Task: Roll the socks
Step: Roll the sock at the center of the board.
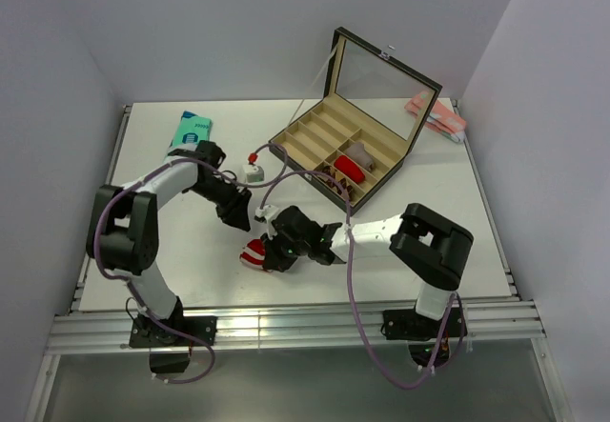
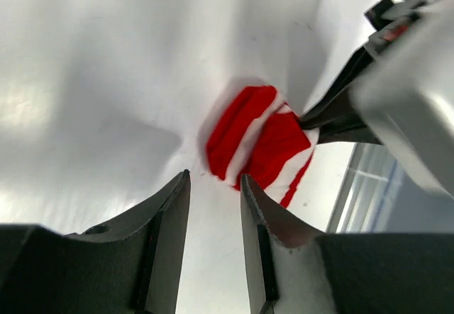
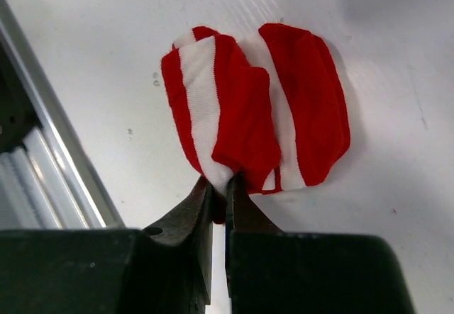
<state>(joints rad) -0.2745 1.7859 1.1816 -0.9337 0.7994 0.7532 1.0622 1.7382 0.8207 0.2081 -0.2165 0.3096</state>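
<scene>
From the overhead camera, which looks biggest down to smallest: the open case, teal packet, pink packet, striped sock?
1. open case
2. teal packet and pink packet: they look about alike, so unranked
3. striped sock, partly hidden

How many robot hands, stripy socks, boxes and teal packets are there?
Robot hands: 2, the left hand and the right hand
stripy sock: 1
box: 1
teal packet: 1
Total: 5
</scene>
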